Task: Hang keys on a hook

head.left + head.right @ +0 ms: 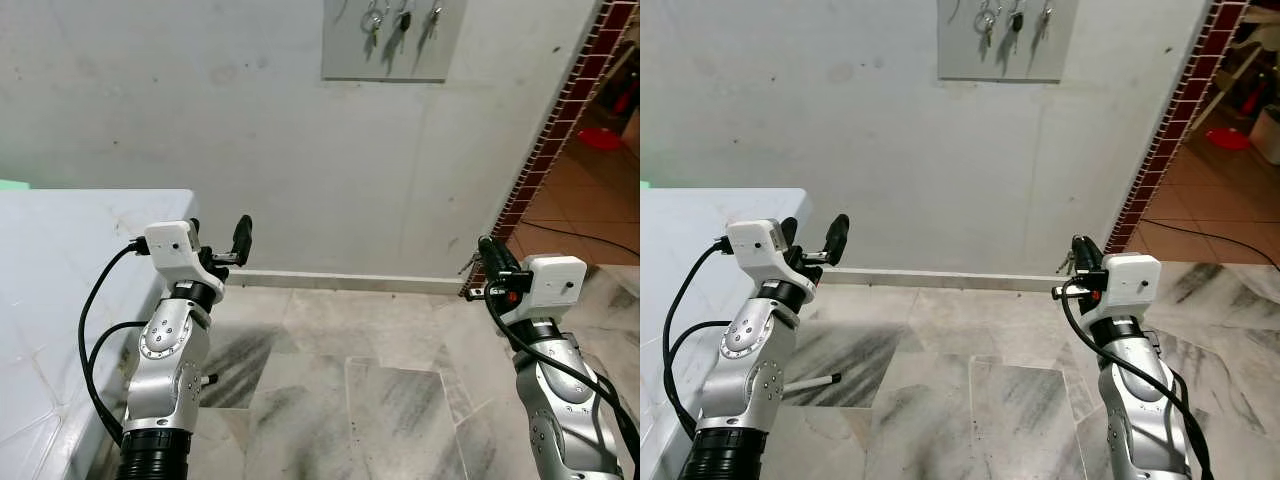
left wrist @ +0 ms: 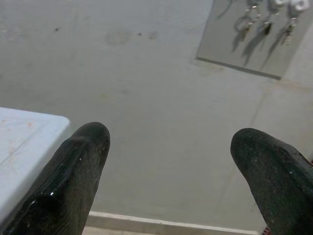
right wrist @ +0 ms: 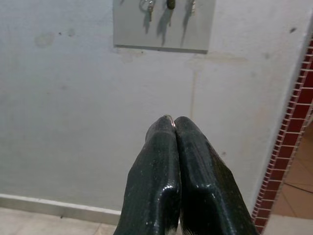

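Right gripper point(image 3: 173, 128): fingers pressed together, pinching the keys point(image 1: 470, 264); a thin metal ring showed at the tips, keys dangling below.
Left gripper point(image 2: 168, 161): fingers spread, holding nothing.
Progress: keys apparently in hand; hanging not yet done.
Hook board point(image 1: 392, 38): high on the wall, well ahead and above the right gripper, already carrying other keys.

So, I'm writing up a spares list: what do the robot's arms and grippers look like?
Both arms are silver metal with rounded, bolted joint housings. A white boxy camera module sits at each wrist, and black cables loop along each arm. The left gripper and right gripper each have two long, glossy black fingers.
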Controlling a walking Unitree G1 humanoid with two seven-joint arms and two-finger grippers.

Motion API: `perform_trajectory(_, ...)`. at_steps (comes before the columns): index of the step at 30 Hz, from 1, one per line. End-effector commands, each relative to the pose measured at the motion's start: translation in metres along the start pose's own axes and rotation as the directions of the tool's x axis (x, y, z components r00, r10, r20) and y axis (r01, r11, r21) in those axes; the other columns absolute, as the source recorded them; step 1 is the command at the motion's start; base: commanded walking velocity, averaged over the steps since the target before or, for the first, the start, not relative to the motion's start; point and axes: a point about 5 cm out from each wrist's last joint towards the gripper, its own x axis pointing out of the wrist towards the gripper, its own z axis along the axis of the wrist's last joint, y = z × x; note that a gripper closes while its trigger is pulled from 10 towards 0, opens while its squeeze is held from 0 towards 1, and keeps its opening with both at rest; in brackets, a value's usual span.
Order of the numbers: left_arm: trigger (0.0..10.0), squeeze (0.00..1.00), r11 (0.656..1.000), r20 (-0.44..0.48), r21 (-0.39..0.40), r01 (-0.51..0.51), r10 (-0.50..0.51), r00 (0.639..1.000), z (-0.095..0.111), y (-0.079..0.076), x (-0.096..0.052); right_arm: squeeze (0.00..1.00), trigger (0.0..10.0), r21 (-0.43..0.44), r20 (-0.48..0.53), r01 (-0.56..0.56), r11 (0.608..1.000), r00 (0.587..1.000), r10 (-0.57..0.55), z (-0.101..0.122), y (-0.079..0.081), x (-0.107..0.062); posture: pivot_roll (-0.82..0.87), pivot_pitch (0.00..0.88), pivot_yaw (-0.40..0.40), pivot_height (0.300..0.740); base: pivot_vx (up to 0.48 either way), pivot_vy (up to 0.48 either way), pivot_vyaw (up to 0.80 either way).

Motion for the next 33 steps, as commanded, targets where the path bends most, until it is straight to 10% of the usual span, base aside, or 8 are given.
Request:
perform_trajectory(1, 10.0, 0.00, 1.000, 0.012, 0.006, 0.001, -0.001, 1.000, 0.0051, -0.0003, 0.0006, 0.00, 10.0, -0.004, 0.028, -0.005, 1.000, 1.000, 0.005, 0.0075, -0.0012, 0.0021, -0.04, 0.051, -0.012, 0.740, 0.334, 0.000, 0.00)
perform_trajectory(33, 10.0, 0.00, 1.000, 0.017, 0.001, -0.012, 0.012, 1.000, 0.0062, 0.0002, -0.0001, 0.00, 10.0, -0.003, 0.028, -0.011, 1.000, 1.000, 0.011, 0.0095, -0.0017, 0.0024, -0.04, 0.064, -0.019, 0.740, 0.334, 0.000, 0.00)
